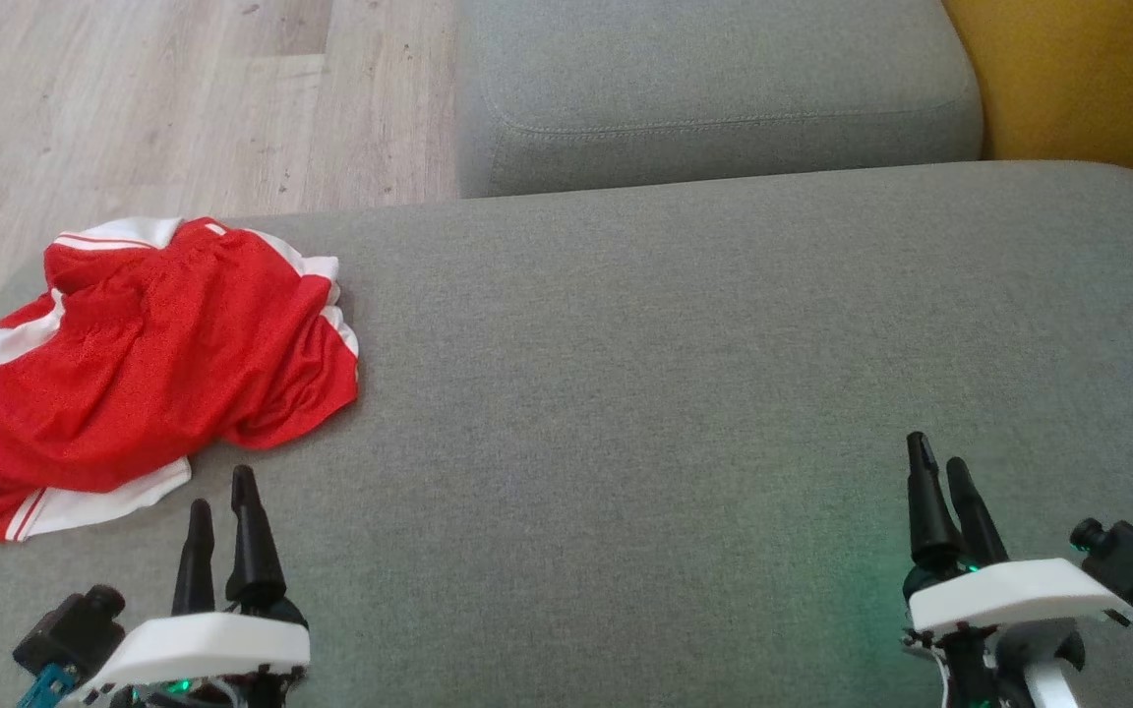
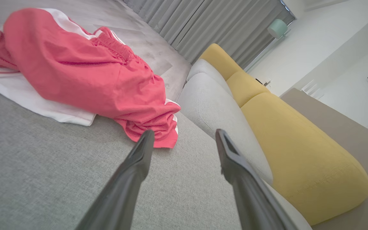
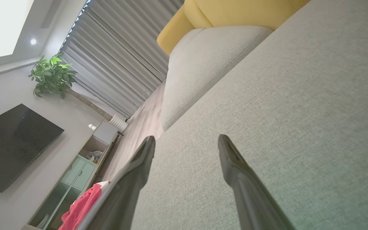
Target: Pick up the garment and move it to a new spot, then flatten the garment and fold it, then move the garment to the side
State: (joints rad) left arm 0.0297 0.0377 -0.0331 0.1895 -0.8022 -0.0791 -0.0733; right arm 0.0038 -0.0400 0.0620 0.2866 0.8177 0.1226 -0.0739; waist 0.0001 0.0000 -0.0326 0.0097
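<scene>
We see the red and white garment lying in a crumpled heap at the left of the head view. It is on the big gray cushion, close to its left edge. Our left gripper sits at the lower left, just below the garment and near it, but not touching it. Its two fingers are spread apart and hold nothing. Our right gripper sits at the lower right, well apart from the garment. Its fingers are spread apart too, with nothing between them. The wood floor shows at the upper left.
</scene>
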